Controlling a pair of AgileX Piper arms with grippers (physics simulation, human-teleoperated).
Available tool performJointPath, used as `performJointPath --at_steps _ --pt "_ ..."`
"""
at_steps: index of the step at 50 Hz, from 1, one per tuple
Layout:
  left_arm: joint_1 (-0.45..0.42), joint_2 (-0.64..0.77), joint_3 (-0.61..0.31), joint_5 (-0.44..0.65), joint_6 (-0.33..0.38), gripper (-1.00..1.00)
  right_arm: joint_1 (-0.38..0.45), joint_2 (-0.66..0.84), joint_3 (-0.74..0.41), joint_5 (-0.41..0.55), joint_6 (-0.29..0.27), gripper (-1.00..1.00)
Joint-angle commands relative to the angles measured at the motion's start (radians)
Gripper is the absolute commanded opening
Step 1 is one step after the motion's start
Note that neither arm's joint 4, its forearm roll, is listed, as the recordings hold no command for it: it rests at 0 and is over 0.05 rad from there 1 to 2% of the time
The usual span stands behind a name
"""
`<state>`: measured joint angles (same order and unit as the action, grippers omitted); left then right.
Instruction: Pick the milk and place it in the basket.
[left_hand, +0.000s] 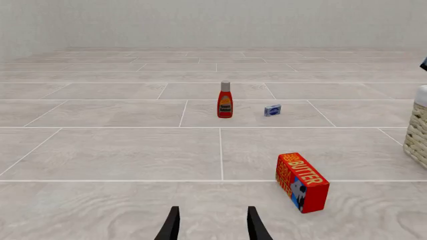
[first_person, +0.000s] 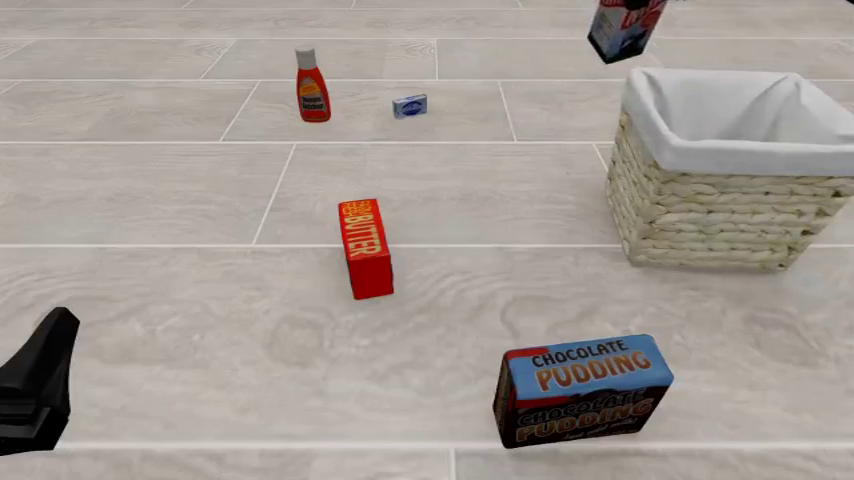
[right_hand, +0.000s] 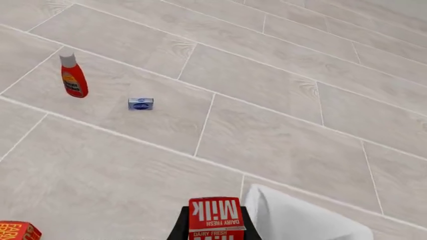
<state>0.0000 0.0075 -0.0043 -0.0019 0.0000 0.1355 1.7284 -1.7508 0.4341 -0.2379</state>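
The milk (first_person: 625, 28), a red-topped carton with a white and blue lower part, hangs in the air at the far right, just beyond and left of the basket's far left corner. My right gripper (right_hand: 213, 222) is shut on the milk (right_hand: 215, 217), its dark fingers on both sides of the carton. The basket (first_person: 721, 200), cream wicker with white lining, stands at the right; its lining (right_hand: 300, 220) shows just beside the carton in the right wrist view. My left gripper (left_hand: 212, 226) is open and empty, low at the near left (first_person: 38, 385).
A butter box (first_person: 366, 247) lies mid-table. A chocolate pudding box (first_person: 582, 388) stands near the front. A ketchup bottle (first_person: 312, 87) and a small blue box (first_person: 410, 106) stand at the far left. The basket's edge (left_hand: 419, 132) shows in the left wrist view.
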Motion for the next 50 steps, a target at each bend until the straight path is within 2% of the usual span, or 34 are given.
performJointPath --at_steps 1,18,39,41,50 --pt "0.0 0.0 0.0 0.0 0.0 1.0 -0.079 -0.048 0.018 0.001 -0.003 -1.0" --pt "0.0 0.0 0.0 0.0 0.0 1.0 -0.15 -0.091 0.129 -0.034 -0.037 -1.0" --pt "0.0 0.0 0.0 0.0 0.0 1.0 -0.227 -0.03 0.179 -0.067 -0.004 -1.0" --pt "0.0 0.0 0.0 0.0 0.0 1.0 -0.234 -0.012 0.171 -0.06 0.025 -1.0" --pt "0.0 0.0 0.0 0.0 0.0 1.0 -0.257 0.03 0.188 -0.082 0.02 -1.0"
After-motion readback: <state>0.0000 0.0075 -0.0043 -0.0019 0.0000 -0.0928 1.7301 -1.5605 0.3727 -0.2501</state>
